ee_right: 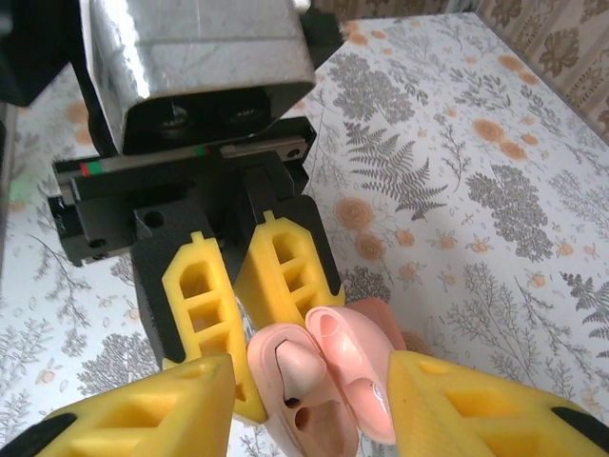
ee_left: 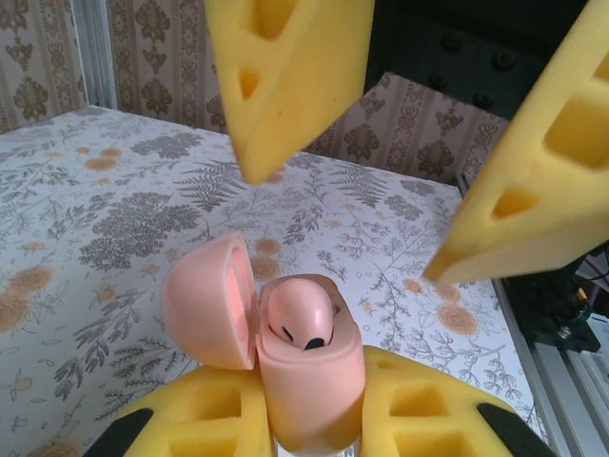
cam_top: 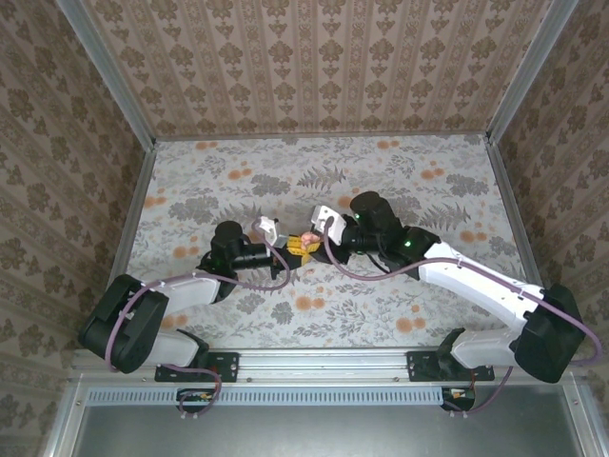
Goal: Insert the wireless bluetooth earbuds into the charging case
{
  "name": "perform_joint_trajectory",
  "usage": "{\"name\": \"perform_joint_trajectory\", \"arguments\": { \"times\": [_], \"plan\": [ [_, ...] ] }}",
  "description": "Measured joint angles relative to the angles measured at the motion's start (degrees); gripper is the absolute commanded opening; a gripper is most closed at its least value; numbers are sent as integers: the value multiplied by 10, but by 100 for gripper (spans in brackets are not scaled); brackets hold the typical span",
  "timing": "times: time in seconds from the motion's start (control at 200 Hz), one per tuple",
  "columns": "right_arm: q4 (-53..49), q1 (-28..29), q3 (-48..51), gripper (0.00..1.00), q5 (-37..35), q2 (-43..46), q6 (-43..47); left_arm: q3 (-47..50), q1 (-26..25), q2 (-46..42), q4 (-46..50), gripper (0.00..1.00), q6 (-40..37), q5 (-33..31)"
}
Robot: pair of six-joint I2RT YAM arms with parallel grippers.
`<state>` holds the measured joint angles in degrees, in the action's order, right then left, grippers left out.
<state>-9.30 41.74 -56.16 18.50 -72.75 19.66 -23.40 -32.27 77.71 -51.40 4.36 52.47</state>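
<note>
Station: floral-printed desk point(cam_top: 400, 190) enclosed by patterned walls point(cam_top: 314, 57), with both arms reaching to the middle of the overhead frame.

Charging case point(cam_top: 306, 244): found at the centre of the overhead view, between the two arm ends and raised off the desk surface. In the left wrist view the charging case point(ee_left: 309, 390) sits at lower centre, upright, with its lid point(ee_left: 209, 300) swung open to the left on the hinge.

Earbud point(ee_left: 300, 324): one salmon-pink piece is seated in the open top of the case, with a dark spot on its upper face. In the right wrist view the same well appears at the bottom centre of the frame; whether a second piece lies beside it I cannot tell.

Left gripper point(ee_left: 309, 424): jaws clenched on the lower body of the case, with yellow pads point(ee_left: 190, 419) pressed against both sides. From the right wrist camera the left gripper point(ee_right: 243, 286) appears just behind the case point(ee_right: 295, 390).

Right gripper point(ee_right: 314, 409): jaws released and spread wide, one finger either side of the case. In the left wrist view the right gripper point(ee_left: 343, 224) hangs above the open case, fingertips clear of it
</note>
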Motion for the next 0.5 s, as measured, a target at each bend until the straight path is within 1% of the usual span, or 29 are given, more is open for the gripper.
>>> {"name": "perform_joint_trajectory", "arguments": {
  "times": [0.12,0.205,0.35,0.44,0.5],
  "plan": [
    [0,-20,0,50,36,10,-34,5,0,0,-20,18,6,-13],
    [-3,-36,-1,51,56,11,-68,15,0,-2,-25,17,13,-40],
    [-47,-56,-25,49,61,0,-136,48,1,-47,0,18,19,-131],
    [-93,-59,-62,49,46,-35,-186,60,1,-101,47,19,19,-202],
    [-125,-59,-93,49,33,-75,-230,63,2,-143,80,19,18,-249]
  ]
}}
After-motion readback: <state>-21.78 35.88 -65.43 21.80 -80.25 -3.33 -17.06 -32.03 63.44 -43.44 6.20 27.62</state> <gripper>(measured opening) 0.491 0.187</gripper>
